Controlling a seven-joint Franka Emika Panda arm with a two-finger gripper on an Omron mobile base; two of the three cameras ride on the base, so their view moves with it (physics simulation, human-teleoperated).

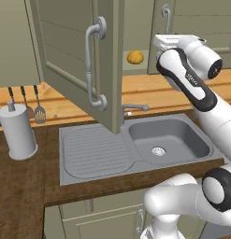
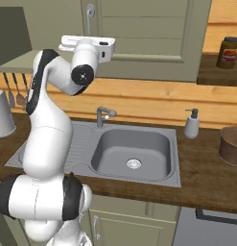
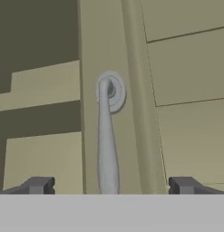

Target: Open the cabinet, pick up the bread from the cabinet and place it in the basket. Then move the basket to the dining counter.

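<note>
The cabinet's left door [image 1: 70, 51] stands swung open over the sink. Inside on the shelf sits the bread [image 1: 135, 57], a small golden bun. The right door [image 3: 186, 90] is closed. Its curved grey handle [image 3: 107, 140] runs down between my fingertips [image 3: 38, 185] in the hand view. My gripper [image 3: 112, 186] is open, empty, and faces this handle from a short way off. My hand [image 1: 170, 43] hovers just right of the bread. The brown basket [image 2: 231, 145] stands on the counter at the far right. The dining counter is out of view.
A grey sink [image 1: 170, 140] with a faucet [image 1: 131, 109] lies below the cabinet. A tall grey canister [image 1: 16, 130] and hanging utensils [image 1: 37, 109] are at the left. A soap dispenser [image 2: 192, 124] stands near the basket, and a jar [image 2: 228, 52] sits on a shelf above.
</note>
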